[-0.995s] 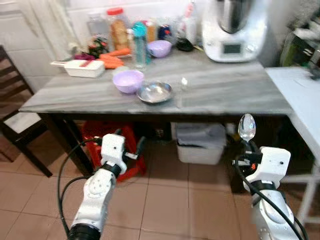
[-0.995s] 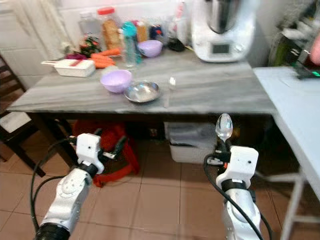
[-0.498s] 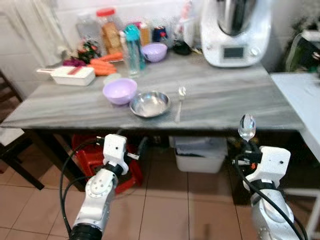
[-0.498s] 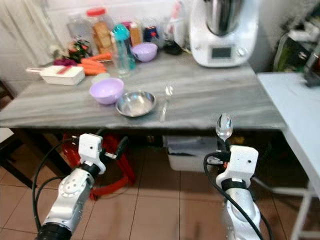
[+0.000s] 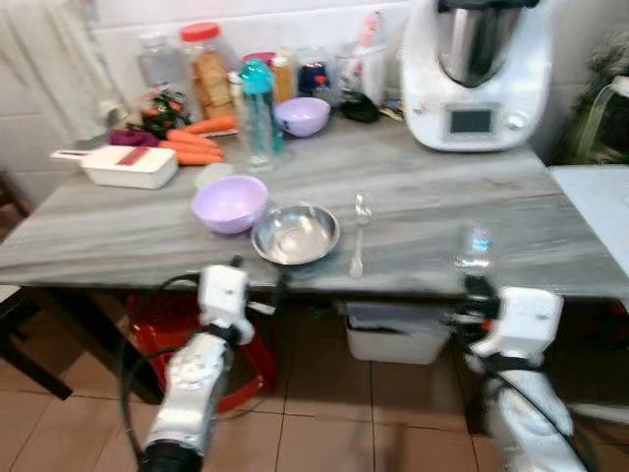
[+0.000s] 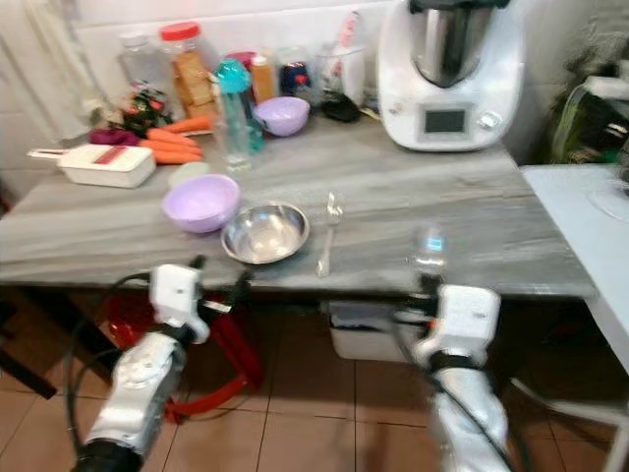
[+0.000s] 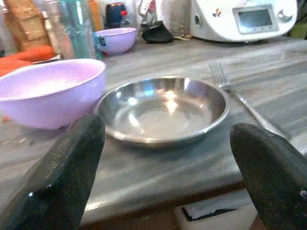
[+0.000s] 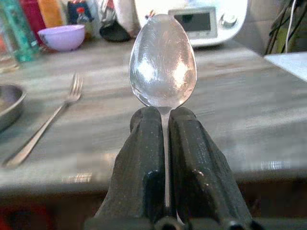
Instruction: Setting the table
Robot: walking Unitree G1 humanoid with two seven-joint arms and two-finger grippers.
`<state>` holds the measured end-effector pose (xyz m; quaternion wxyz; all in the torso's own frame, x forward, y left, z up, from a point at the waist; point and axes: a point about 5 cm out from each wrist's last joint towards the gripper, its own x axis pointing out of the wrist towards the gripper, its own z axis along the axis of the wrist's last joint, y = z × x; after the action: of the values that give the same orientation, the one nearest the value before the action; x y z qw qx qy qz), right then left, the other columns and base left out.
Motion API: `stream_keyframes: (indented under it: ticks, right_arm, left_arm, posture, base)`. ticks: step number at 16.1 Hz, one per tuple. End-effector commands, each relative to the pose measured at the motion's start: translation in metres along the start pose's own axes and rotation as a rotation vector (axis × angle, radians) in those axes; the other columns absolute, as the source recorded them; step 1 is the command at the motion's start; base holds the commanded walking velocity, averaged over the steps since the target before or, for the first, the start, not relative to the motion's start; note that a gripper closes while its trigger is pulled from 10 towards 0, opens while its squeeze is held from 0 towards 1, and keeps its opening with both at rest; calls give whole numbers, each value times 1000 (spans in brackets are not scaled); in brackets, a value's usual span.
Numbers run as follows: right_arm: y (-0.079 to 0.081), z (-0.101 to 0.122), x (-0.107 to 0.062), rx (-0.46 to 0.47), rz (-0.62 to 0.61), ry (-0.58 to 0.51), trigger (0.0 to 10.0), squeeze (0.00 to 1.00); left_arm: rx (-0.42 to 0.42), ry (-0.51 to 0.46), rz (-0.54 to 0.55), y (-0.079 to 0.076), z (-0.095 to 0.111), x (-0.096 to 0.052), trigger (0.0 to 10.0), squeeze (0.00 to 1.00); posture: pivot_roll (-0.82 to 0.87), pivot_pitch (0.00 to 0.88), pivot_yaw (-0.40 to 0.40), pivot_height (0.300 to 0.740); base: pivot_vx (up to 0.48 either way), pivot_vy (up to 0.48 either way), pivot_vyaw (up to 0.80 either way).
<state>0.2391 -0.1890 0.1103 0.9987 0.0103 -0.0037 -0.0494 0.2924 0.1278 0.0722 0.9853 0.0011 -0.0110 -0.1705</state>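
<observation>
Right pincer (image 8: 165,139) clamped on spoon (image 8: 163,62), bowl upright, at tabletop (image 5: 550,226) edge. Place spoon beside fork (image 5: 359,236) and steel bowl (image 5: 295,234). Left pincer (image 7: 163,143) spread apart, empty, facing bowl.

A white kitchen machine (image 5: 479,71) with a small display stands at the back of the grey surface (image 5: 423,211) against the tiled wall. Along that wall are a red-lidded jar (image 5: 206,69), a teal bottle (image 5: 257,110), carrots (image 5: 190,147) and a white container (image 5: 128,165). Beneath, a red stool (image 5: 162,329) and a pale bin (image 5: 393,339) sit on the tiled floor (image 5: 324,433).
</observation>
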Motion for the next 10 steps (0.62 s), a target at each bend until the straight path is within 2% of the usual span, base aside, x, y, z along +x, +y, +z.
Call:
stream_keyframes:
  ticks: [1,6,10]
  right_arm:
    - [10,4,2,22,29,-18,10000,0]
    - [12,3,2,26,33,-15,10000,0]
    - [13,-2,2,51,28,16,10000,0]
  left_arm:
    - [24,-8,38,14,4,-2,10000,0]
    - [17,-15,47,18,4,-6,10000,0]
    - [12,1,37,24,0,-16,10000,0]
  posture:
    - [-134,0,75,740]
    - [-134,0,75,740]
    - [-134,0,75,740]
  base:
    - [386,0,0]
    - [347,0,0]
    - [0,0,0]
